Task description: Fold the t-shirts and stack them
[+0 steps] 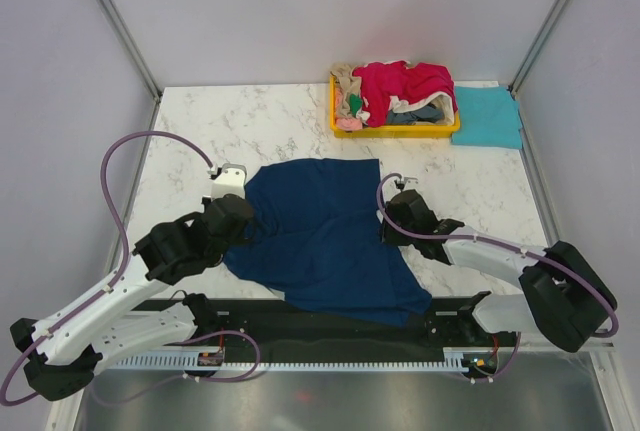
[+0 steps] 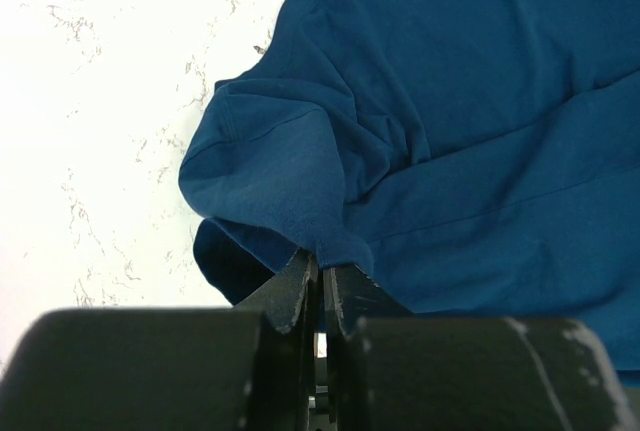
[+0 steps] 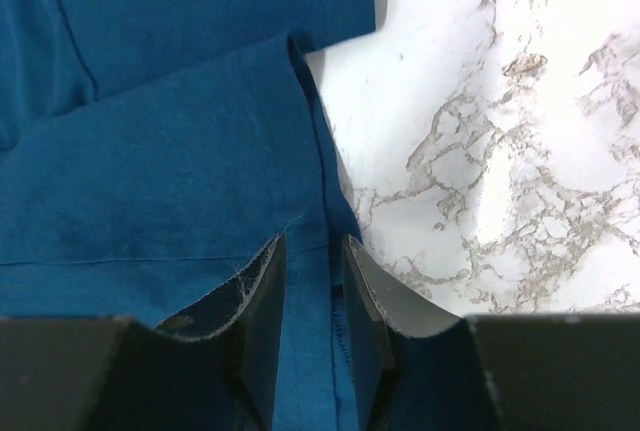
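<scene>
A navy t-shirt [image 1: 320, 236] lies spread, plain side up, in the middle of the marble table [image 1: 200, 131]. My left gripper [image 1: 243, 216] is shut on its left sleeve; in the left wrist view the sleeve [image 2: 280, 171] bunches up from between the closed fingertips [image 2: 320, 271]. My right gripper [image 1: 392, 219] is at the shirt's right sleeve. Its jaws [image 3: 312, 251] stand a little apart, straddling the sleeve hem [image 3: 300, 151], which lies flat between them. A folded teal t-shirt [image 1: 487, 116] lies at the back right. A crimson-pink t-shirt [image 1: 405, 81] tops a pile in the yellow tray.
The shallow yellow tray [image 1: 395, 132] stands at the back centre-right and holds several crumpled tees, with beige cloth [image 1: 347, 79] at its left end. Cage posts stand at the back corners. The shirt's bottom hem hangs over the near table edge [image 1: 380, 313].
</scene>
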You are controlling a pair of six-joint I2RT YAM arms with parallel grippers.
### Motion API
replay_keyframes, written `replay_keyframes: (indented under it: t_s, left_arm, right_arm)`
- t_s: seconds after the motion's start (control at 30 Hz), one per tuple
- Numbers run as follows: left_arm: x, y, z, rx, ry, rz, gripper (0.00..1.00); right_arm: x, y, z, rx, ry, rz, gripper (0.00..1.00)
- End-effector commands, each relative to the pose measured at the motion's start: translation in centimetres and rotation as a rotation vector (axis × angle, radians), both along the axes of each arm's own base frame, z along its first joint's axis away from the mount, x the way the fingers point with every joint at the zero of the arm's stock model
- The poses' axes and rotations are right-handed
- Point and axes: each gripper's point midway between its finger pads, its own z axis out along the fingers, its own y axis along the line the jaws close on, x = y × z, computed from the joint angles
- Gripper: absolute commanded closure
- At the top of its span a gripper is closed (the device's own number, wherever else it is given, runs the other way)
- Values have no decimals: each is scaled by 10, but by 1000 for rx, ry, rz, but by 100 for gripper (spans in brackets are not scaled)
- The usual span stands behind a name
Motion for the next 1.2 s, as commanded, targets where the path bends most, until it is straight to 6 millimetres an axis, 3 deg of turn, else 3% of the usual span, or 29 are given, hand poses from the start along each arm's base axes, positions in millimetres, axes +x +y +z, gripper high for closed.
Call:
replay_keyframes:
  t_s: [0.0,0.37,0.97,1.17]
  left_arm:
    - [3,-5,4,-43,-20,16,94]
    - [3,-5,3,-40,-17,16,94]
    - [4,-5,2,-40,-16,17,94]
    - [4,-5,3,-41,-16,18,94]
  right_arm:
    - [3,2,-3,-6,-12,6,64]
    - [6,4,-5,-5,-16,7,68]
    - [5,13,-1,-1,-22,27,83]
    - [8,13,6,-24,-39,27,100]
